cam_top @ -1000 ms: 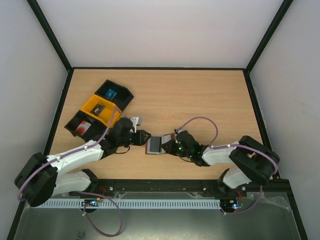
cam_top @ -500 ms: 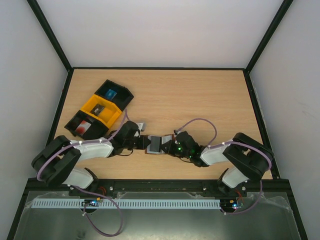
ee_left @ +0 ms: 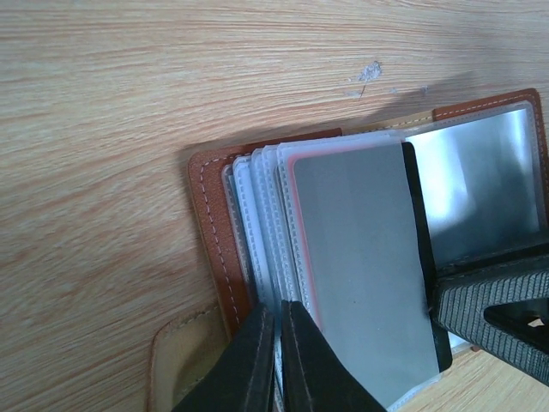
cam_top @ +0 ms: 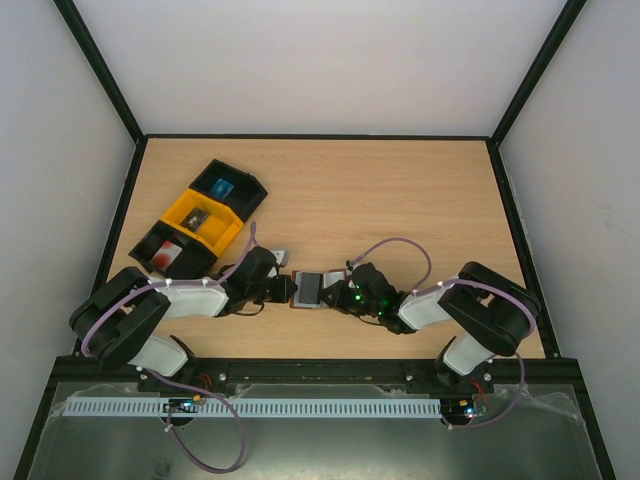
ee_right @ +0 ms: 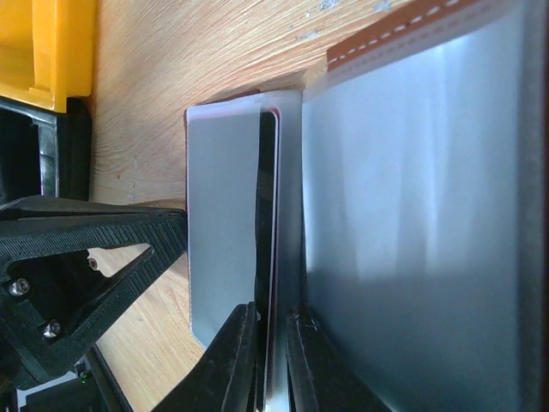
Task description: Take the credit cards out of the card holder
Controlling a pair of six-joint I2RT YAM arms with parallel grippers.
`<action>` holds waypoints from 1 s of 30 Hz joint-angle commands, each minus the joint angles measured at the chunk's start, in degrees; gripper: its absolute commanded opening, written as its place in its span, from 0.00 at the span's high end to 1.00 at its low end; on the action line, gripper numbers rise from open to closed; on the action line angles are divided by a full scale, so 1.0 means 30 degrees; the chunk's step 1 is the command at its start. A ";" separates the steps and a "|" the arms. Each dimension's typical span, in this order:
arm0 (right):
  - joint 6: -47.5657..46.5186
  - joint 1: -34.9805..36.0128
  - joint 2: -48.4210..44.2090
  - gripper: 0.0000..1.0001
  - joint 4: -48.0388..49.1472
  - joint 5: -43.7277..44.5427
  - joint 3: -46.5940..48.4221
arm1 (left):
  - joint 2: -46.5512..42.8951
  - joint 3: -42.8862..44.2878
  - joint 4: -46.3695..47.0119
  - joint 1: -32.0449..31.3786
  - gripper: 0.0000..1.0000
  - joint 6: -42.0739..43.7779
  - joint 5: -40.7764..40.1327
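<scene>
The brown leather card holder (cam_top: pixel 310 290) lies open on the table between my two grippers, its clear sleeves fanned out (ee_left: pixel 210 223). My left gripper (ee_left: pixel 276 311) is shut on the sleeve edges at its left side, next to the side tab. The dark grey card (ee_left: pixel 418 223) sits in the top sleeve, its edge sticking out right. A thin red card edge (ee_left: pixel 294 223) shows under it. My right gripper (ee_right: pixel 270 313) is closing on the dark grey card's edge (ee_right: pixel 268 172), with the red edge beside it. In the top view the grippers (cam_top: pixel 291 288) (cam_top: pixel 337 295) face each other.
A yellow bin (cam_top: pixel 200 215) stands between two black bins (cam_top: pixel 225 185) (cam_top: pixel 165 250) at the table's left, each holding small items. The yellow bin's corner (ee_right: pixel 51 43) shows behind the left gripper's finger (ee_right: pixel 129 236). The right gripper's finger (ee_left: pixel 489 300) lies over the holder.
My left gripper has moved down to the card holder and closed on its left edge. The holder looks about as wide as before. The right gripper has stayed at its right side.
</scene>
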 commanded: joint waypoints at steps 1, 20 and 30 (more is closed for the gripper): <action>0.0220 -0.0066 0.0489 0.88 0.0882 -0.0171 -0.0008 | 0.0224 -0.0435 0.0230 -0.0040 0.92 0.0384 -0.0296; -0.0160 -0.0325 -0.1226 0.98 -0.0787 0.1058 -0.0522 | 0.1265 -0.0346 0.0091 0.0132 0.92 0.0413 0.0160; 0.0214 -0.0456 -0.1773 0.98 -0.1743 0.1588 -0.0661 | 0.1616 -0.0421 0.0096 0.0278 0.92 0.0548 0.0298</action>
